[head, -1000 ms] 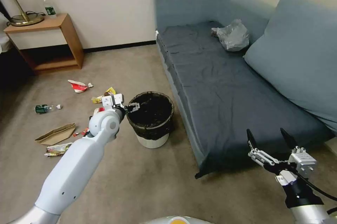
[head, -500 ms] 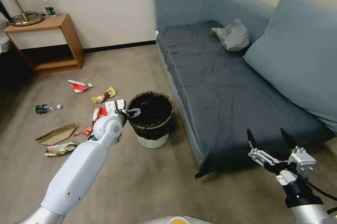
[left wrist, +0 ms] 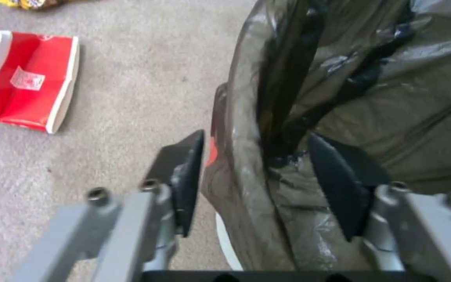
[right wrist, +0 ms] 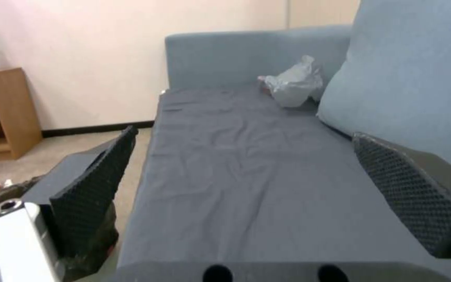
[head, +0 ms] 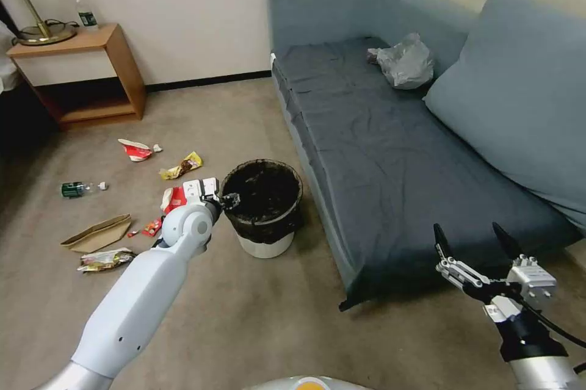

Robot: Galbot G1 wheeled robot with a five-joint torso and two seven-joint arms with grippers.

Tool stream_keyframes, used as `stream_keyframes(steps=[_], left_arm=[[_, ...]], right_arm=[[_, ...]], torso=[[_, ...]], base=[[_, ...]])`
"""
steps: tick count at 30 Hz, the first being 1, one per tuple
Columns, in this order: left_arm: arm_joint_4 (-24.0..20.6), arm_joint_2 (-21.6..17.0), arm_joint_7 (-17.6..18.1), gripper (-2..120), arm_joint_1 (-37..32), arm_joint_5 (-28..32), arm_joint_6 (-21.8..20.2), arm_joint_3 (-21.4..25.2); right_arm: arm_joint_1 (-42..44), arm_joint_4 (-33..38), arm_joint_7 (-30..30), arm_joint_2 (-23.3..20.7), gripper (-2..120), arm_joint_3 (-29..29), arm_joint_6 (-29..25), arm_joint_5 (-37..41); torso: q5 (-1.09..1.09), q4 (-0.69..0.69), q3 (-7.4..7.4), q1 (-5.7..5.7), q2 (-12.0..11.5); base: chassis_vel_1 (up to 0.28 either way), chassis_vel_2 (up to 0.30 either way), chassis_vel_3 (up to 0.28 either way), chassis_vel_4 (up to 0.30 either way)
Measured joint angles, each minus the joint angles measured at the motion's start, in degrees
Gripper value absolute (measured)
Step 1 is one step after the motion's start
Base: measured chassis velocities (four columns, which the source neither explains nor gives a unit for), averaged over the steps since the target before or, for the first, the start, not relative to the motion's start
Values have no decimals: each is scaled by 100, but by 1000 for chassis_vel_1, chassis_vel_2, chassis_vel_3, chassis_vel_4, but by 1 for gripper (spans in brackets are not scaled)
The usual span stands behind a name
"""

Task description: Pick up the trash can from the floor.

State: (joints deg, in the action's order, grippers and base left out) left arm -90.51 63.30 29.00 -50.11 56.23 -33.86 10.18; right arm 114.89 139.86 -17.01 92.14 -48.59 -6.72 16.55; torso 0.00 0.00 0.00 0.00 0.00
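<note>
Trash can point(head: 262, 210): round, white-walled, black bag liner point(left wrist: 340, 98) folded over the rim; stands upright on the floor point(head: 244, 317), long axis vertical, mouth upward.

Left end effector point(head: 231, 199): at the can's rim on the side facing the litter; fingers spread, one finger point(left wrist: 184, 176) outside the wall, the other inside over the liner, rim between them. Contact with the rim cannot be told.

Clearances: sofa point(head: 390, 152) edge just beyond the can on the far side from the left end effector, with a narrow strip of carpet between. Open carpet on the robot's side of the can.

Litter beside the left end effector, away from the can: red-and-white carton point(left wrist: 27, 80) nearest, yellow wrapper point(head: 183, 165), brown paper bag point(head: 96, 232), green bottle point(head: 73, 188) farther out.

Right end effector point(head: 473, 240): well apart from the can, held over the sofa's near corner, fingers spread wide, holding nothing.

Grey plastic bag point(head: 404, 61): on the sofa seat, far end, beside the cushion point(head: 519, 97).
</note>
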Motion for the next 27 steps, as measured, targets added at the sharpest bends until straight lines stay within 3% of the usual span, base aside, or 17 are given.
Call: stream_keyframes(steps=[12,23,27], left_arm=[[-35,-21,-91,7,-45,-14,9,71],[-95,-38,-96,6,-131,-60,17,152],[-397,-150,-77,6,-252,-53,21,356]], right_arm=[[12,19,3,0,100,16,5,0],[12,19,4,0,100,39,7,-2],[25,29,2,0,100,44,7,-5]], torso=[[0,0,0,0,0],[-1,-1,0,0,0],[0,0,0,0,0]], base=[[0,0,0,0],[0,0,0,0],[0,0,0,0]])
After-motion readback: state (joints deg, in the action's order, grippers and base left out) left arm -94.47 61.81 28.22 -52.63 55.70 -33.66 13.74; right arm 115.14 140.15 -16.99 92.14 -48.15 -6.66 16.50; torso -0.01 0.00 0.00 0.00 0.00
